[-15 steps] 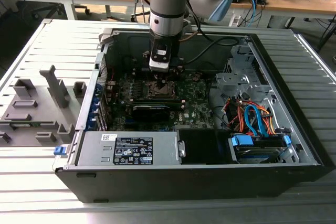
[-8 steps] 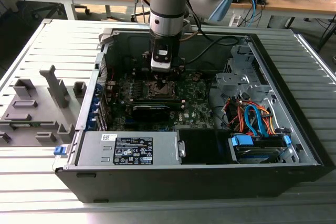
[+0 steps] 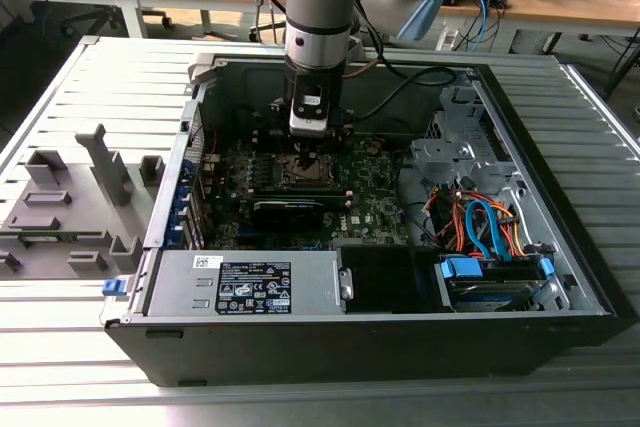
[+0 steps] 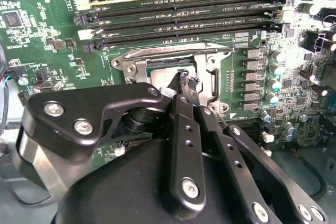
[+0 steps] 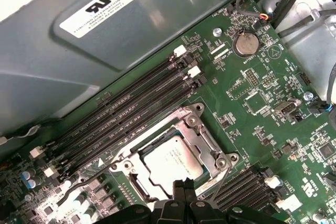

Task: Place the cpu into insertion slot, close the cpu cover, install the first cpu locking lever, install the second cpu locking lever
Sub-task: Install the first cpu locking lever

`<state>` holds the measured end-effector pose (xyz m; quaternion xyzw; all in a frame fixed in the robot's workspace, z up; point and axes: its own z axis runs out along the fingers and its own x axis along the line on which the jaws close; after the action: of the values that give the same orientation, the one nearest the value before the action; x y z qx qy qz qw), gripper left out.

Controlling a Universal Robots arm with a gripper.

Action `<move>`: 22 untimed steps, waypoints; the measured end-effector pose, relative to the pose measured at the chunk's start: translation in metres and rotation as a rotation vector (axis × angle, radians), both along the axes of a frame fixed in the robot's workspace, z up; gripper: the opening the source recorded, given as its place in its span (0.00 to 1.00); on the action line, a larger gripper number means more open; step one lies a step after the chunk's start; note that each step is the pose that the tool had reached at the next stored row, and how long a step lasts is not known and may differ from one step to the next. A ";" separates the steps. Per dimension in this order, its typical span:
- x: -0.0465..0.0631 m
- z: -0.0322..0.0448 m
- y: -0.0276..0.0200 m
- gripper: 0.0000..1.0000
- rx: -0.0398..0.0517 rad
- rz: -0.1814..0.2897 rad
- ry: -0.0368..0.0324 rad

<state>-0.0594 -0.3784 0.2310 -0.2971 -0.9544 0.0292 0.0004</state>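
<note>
The cpu (image 5: 173, 162) lies flat in the insertion slot (image 5: 137, 188) on the green board, its silver top showing. The cpu cover (image 5: 206, 139) lies down around it as a metal frame. A thin lever rod (image 5: 222, 178) runs along one side of the socket. My gripper (image 5: 184, 186) hangs just above the socket's edge with its black fingers pressed together and nothing seen between them. In the second wrist view the gripper (image 4: 186, 78) has its tips over the cover (image 4: 211, 62). In the exterior view the gripper (image 3: 305, 154) stands upright over the socket inside the open computer case.
Long black memory slots (image 5: 131, 115) run beside the socket. Capacitors (image 4: 273, 83) and a coin battery (image 5: 245, 43) stand nearby. The case walls (image 3: 380, 352), the power supply (image 3: 240, 283) and a drive bay with coloured cables (image 3: 490, 232) surround the board. A grey fixture (image 3: 70, 209) lies at the exterior view's left.
</note>
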 end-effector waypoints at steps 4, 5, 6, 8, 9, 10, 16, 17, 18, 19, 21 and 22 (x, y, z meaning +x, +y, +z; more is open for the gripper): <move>0.000 0.0000 0.0000 0.11 0.0000 0.026 0.0000; 0.000 0.0000 0.0000 0.11 0.0000 0.032 0.0000; 0.000 0.0000 0.0000 0.11 0.0000 0.035 0.0000; 0.000 0.0000 0.0000 0.11 0.0000 0.043 0.0000; 0.000 0.0000 0.0000 0.11 0.0000 0.046 0.0000; 0.000 0.0000 0.0000 0.11 0.0000 0.051 -0.0001; 0.000 0.0000 0.0000 0.11 0.0000 0.072 0.0000; 0.000 0.0000 0.0000 0.11 0.0000 0.075 0.0000; 0.000 0.0000 0.0000 0.11 0.0000 0.078 -0.0001; 0.000 0.0000 0.0000 0.11 0.0000 0.082 -0.0001; 0.000 0.0000 0.0000 0.11 0.0000 0.090 0.0000; 0.000 0.0000 0.0000 0.11 0.0000 0.094 -0.0001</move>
<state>-0.0594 -0.3784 0.2310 -0.2522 -0.9672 0.0292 -0.0010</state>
